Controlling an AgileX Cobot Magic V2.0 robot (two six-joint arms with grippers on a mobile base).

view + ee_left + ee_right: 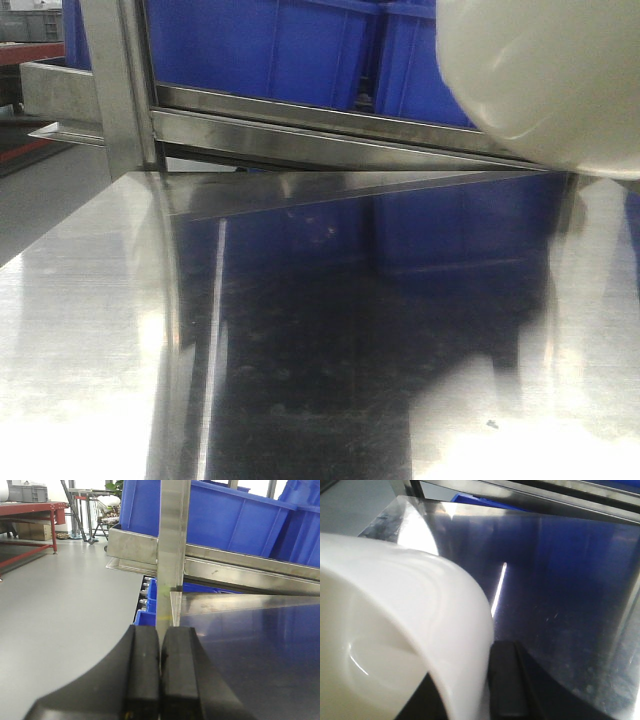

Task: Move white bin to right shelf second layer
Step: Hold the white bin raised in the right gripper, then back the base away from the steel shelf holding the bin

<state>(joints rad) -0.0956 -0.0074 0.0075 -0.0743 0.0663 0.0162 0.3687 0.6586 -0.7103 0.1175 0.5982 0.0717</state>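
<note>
Fingers, left: the left fingers [143,672] are pressed together, black pad flat against black pad, with nothing between them.
Fingers, right: the right fingers [506,682] pinch the wall of the white bin [395,605]. One black finger lies against the outside of the wall and a dark part shows under the rim on the inner side.
White bin, position: the bin [545,70] is held up at the right of the front view, off the tabletop [100,330]. Its rounded lower edge overlaps the shelf rail [330,125] and the blue crates [260,45] behind it.
White bin, condition: glossy cream-white with smooth walls. The right wrist view looks partly into its interior. Its tilt cannot be judged.
Tabletop: polished steel, mirroring the crates in blue and the bin as a pale blur beneath it.
Left fingers, position: low at the tabletop's left edge [250,645], in line with the steel upright post [172,540].
Shelf: a flat steel rail runs from the post across to the right, and the blue crates [225,515] stand on the level above it. More blue shows below, beside the post.
Surroundings: grey floor [60,595] lies to the left, with a red-framed table [30,510] far back.
</note>
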